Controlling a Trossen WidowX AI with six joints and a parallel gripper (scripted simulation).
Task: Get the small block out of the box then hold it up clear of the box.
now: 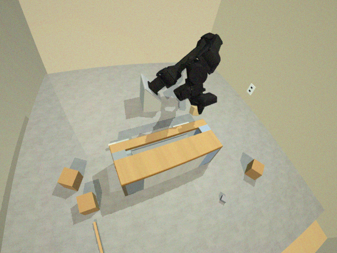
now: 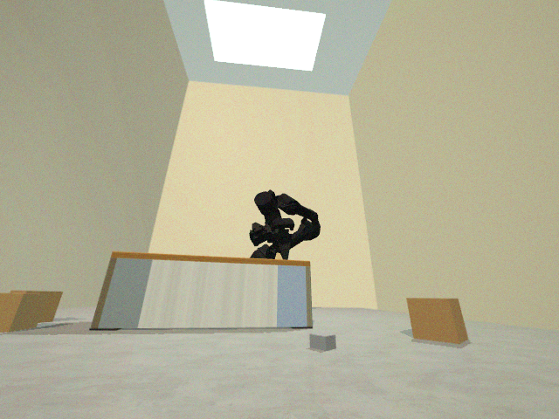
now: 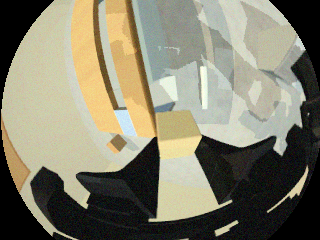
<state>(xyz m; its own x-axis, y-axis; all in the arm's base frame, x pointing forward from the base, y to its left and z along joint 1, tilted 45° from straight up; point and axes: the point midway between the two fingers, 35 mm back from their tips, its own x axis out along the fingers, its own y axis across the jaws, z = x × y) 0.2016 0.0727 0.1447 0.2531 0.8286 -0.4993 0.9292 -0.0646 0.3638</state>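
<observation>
The gripper (image 1: 197, 108) hangs above the surface (image 1: 168, 217) beyond the box (image 1: 166, 153), jaws clamped on the small tan block (image 1: 194, 110).
</observation>
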